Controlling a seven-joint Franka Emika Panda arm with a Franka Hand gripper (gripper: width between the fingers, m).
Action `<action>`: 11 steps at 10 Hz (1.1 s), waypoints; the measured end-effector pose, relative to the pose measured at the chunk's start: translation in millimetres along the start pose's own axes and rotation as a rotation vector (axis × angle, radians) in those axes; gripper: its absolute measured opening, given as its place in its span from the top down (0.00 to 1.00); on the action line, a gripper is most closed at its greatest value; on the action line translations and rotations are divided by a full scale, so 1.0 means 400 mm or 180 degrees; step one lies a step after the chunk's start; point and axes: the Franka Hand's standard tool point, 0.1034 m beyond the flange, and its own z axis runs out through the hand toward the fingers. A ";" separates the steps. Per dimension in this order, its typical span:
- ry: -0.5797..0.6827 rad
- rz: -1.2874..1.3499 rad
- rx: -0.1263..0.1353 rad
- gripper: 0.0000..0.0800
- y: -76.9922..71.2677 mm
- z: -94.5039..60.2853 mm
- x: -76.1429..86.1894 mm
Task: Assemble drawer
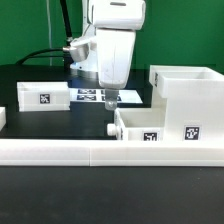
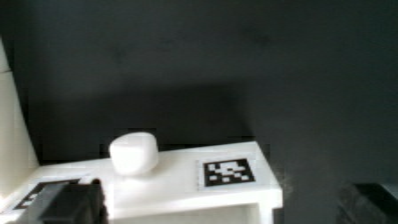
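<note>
The small white drawer (image 1: 150, 125) stands on the black table with marker tags on its side and a round knob (image 1: 108, 129) on its front. My gripper (image 1: 110, 100) hangs just above the knob end of the drawer, apart from it. In the wrist view the drawer front (image 2: 178, 185) shows with the knob (image 2: 134, 152) and a tag (image 2: 228, 173). My gripper (image 2: 217, 205) is open and empty, its dark fingertips (image 2: 63, 203) wide apart on either side of the drawer front.
A larger white open box (image 1: 185, 92) stands at the exterior view's right behind the drawer. A white box with a tag (image 1: 45, 97) lies at the left. The marker board (image 1: 92, 97) lies behind my gripper. A long white rail (image 1: 100, 151) runs along the front.
</note>
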 end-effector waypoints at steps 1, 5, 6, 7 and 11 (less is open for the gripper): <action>0.0104 -0.0092 0.0005 0.19 0.000 0.032 -0.024; 0.0564 -0.0290 -0.0042 0.19 0.057 0.057 -0.102; 0.0661 -0.0265 -0.0015 0.19 0.061 0.059 -0.107; 0.0700 -0.0260 -0.0016 0.19 0.063 0.059 -0.092; 0.0771 -0.0159 0.0017 0.19 0.063 0.075 -0.006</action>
